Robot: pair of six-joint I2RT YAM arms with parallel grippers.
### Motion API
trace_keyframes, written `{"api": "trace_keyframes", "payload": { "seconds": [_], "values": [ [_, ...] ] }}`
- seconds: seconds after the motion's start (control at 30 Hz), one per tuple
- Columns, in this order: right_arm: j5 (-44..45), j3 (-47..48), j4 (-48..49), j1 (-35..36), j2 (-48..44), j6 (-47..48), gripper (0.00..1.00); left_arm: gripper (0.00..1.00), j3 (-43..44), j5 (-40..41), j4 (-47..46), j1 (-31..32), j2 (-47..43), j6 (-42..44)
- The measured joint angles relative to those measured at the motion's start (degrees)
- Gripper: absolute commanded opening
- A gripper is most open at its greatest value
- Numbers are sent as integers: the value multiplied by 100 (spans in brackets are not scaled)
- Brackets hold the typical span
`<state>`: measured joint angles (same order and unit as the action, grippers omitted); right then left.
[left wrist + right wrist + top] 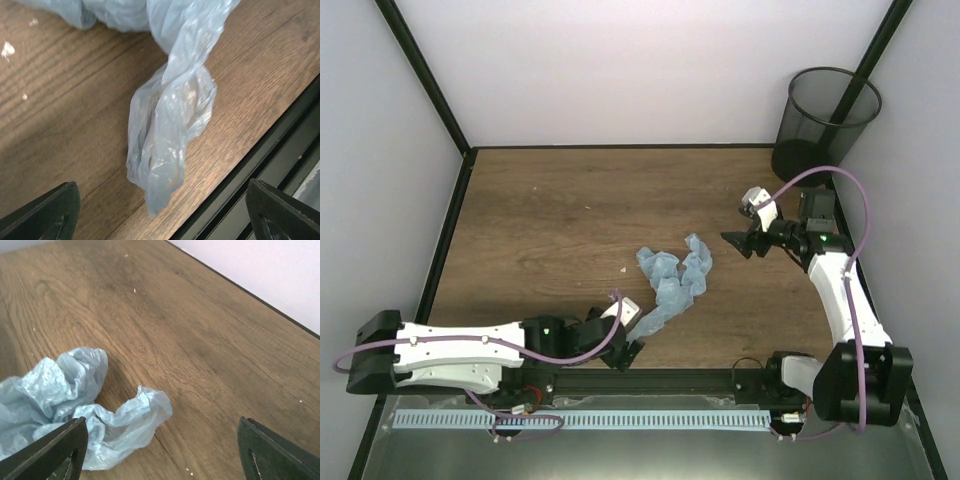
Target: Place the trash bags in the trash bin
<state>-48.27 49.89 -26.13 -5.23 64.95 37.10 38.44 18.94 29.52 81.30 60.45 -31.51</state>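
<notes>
The light-blue trash bag [672, 277] lies crumpled on the wooden table, near the middle front, with a twisted tail running toward the near edge. The black wire-mesh trash bin [825, 120] stands at the far right corner, beyond the table. My left gripper [628, 348] is open and empty, low at the table's near edge, just short of the tail. In the left wrist view the tail [170, 115] hangs down between my spread fingers [47, 210]. My right gripper [738, 242] is open and empty, right of the bag. In the right wrist view the bag [75, 400] lies at lower left.
The black frame rail [700, 378] runs along the table's near edge and shows in the left wrist view [260, 160]. White walls enclose the table on three sides. Small pale crumbs [625, 268] lie on the wood left of the bag.
</notes>
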Motion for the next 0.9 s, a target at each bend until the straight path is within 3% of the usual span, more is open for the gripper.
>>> {"api": "trace_keyframes", "payload": {
  "seconds": [0.2, 0.33, 0.5, 0.57, 0.6, 0.67, 0.73, 0.83, 0.9],
  "values": [
    [190, 568, -695, 136, 798, 1003, 84, 93, -267, 31, -404, 0, 619, -302],
    [304, 723, -813, 455, 1377, 957, 77, 89, -267, 125, -721, 2, 1370, -302],
    [785, 723, -553, 1169, 2288, 151, 58, 72, -122, 350, -997, 0, 2251, -396],
    [1040, 706, -361, 1381, 2658, -205, 39, 63, -2, 481, -1060, 0, 2511, -466],
    [1137, 688, -302, 1449, 2798, -380, 22, 58, 35, 549, -1086, -2, 2564, -533],
    [1244, 664, -267, 1471, 2951, -577, 7, 47, 118, 699, -1123, -46, 2612, -590],
    [1252, 664, -313, 1469, 3016, -730, 2, 34, 195, 798, -1172, -164, 2623, -619],
    [1143, 669, -533, 1469, 2968, -874, 2, 11, 339, 861, -1261, -514, 2623, -575],
    [1062, 667, -708, 1469, 2850, -898, 2, 4, 420, 872, -1316, -802, 2594, -511]
  ]
}}
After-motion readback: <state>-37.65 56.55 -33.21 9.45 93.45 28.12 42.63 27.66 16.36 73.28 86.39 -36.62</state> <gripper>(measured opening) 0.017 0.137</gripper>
